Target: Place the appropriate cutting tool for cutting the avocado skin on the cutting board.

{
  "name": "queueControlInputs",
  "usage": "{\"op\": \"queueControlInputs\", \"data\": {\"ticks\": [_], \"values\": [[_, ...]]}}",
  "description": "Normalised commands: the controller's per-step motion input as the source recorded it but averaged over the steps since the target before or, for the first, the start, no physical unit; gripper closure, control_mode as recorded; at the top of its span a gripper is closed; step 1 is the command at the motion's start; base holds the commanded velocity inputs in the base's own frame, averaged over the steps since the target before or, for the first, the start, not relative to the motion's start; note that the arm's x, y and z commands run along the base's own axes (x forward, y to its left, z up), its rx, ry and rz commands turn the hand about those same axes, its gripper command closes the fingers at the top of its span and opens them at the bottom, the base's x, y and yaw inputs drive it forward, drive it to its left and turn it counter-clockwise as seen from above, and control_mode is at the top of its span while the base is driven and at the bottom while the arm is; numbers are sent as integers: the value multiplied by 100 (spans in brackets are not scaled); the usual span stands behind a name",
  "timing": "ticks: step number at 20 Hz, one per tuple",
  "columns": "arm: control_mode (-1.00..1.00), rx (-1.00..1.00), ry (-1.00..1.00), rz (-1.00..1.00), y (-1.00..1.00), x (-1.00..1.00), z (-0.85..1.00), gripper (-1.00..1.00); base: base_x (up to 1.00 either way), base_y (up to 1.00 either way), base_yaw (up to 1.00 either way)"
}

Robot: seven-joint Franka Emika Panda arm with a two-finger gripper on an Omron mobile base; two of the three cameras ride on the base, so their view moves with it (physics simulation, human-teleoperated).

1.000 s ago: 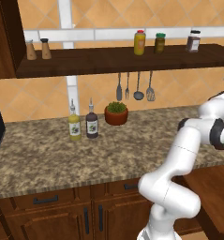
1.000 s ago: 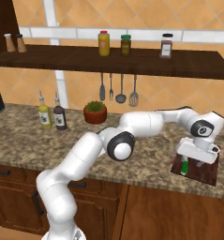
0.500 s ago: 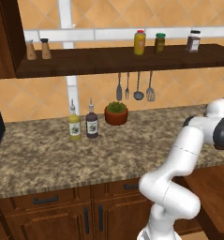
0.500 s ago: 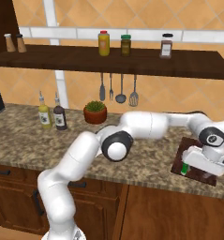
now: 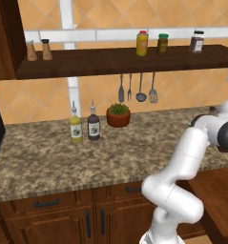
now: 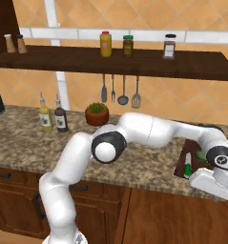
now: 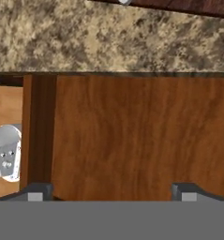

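The gripper (image 7: 108, 190) hangs off the front edge of the counter (image 6: 149, 169), out past the near side of the cutting board (image 6: 183, 162). In the hand view its two dark fingertips (image 7: 36, 191) stand wide apart with nothing between them, looking down into an open wooden drawer, with the speckled stone of the counter at the top of that view. In the right base view the white hand sits just in front of the board, partly covering its near right part.

The cutting board lies flat on the counter, close to the front edge. On it rests a knife with a green handle (image 6: 187, 170), near the board's front, lying along the board's length; its white blade runs back from the handle. The avocado (image 6: 201, 155) sits on the board as well, behind the knife and beside the arm's wrist.

Further back from the board, toward the wall, a potted plant (image 6: 97, 114) stands on the counter, and beyond it to the left are two bottles (image 6: 53, 116), side by side. Behind and above the board, four utensils (image 6: 120, 93) hang under the long dark shelf (image 6: 110, 62). On the shelf stand three jars (image 6: 129, 45), and far to the left two small shakers (image 6: 15, 44).
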Motion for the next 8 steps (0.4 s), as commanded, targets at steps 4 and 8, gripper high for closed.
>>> {"op": "queueControlInputs", "data": {"ticks": [4,8], "values": [[-100,0,-8,0,8,-95,16,-100,0,0,0],[-100,-3,-2,-1,39,-100,1,-100,0,0,0]]}}
